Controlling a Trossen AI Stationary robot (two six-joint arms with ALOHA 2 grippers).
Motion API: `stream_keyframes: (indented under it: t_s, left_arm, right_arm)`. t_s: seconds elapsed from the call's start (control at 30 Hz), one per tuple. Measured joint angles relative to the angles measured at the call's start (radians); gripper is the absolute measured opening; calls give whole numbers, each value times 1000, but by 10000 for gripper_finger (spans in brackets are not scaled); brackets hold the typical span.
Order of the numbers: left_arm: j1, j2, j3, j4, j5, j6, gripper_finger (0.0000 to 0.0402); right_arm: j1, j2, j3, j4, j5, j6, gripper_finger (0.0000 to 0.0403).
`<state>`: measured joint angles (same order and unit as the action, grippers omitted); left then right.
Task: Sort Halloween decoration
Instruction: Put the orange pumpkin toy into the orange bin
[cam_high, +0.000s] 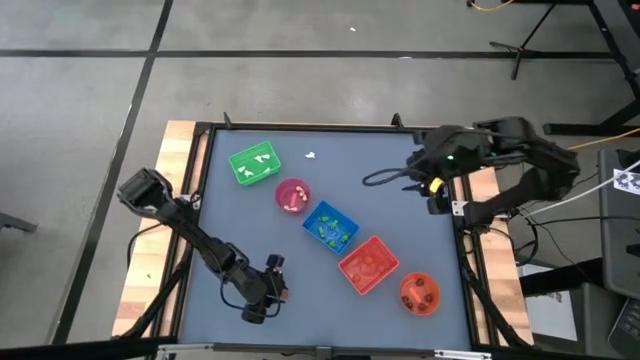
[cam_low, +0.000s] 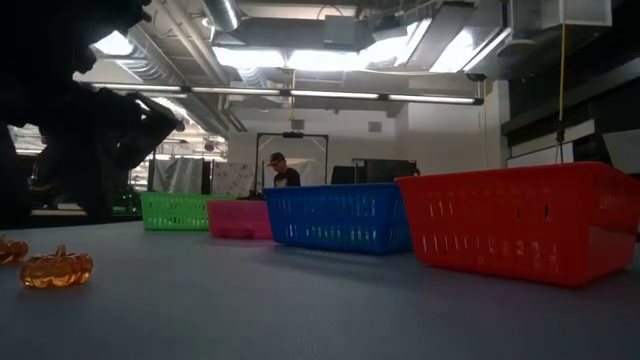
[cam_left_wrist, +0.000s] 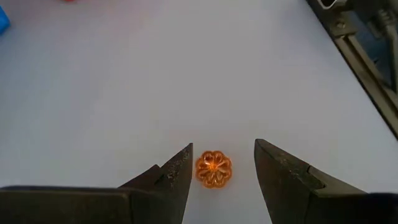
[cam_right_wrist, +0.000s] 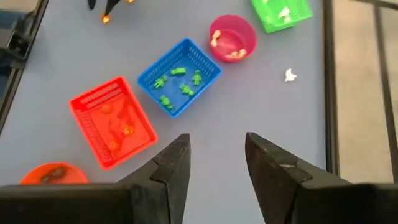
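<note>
Seen from overhead, a blue-grey table (cam_high: 250, 230) framed in black holds five containers strung diagonally from upper left to lower right: a green tray (cam_high: 254, 165), a pink bowl (cam_high: 293, 196), a blue tray (cam_high: 330, 227), a red tray (cam_high: 368, 265) and an orange bowl (cam_high: 419, 292). Bare surface lies open along the table's left side and lower left, and again between the row and the upper right corner.

The left gripper (cam_high: 268, 292) sits low at the lower left of the overhead frame, close to the table's near edge. Its jaws are spread, straddling without touching a small orange pumpkin trinket (cam_left_wrist: 213, 169), which rests on the table stem side up, round, with no long axis to read. In the table-level picture the same kind of pumpkin (cam_low: 56, 268) shows at lower left, a second one cut off by the frame's left edge beside it.

The right gripper (cam_right_wrist: 214, 163) hangs above the upper right of the table, jaws spread and empty, well clear of the containers.

A lone white trinket (cam_high: 310, 156) lies on open table right of the green tray; its shape and heading are too small to tell. White pieces sit in the green tray, green ones (cam_right_wrist: 179, 81) in the blue tray, pale ones in the pink bowl, orange ones in the red tray. A person (cam_low: 282, 170) stands far behind the table.
</note>
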<state>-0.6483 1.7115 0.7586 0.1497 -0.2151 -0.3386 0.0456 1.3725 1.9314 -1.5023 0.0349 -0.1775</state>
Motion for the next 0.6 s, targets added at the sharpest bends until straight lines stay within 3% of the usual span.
stream_keyframes:
  t_s: [0.6]
  left_arm:
    - [0, 13, 0, -10, -8, 0, 156]
  right_arm:
    - [0, -649, -956, 609, 26, 272, 154]
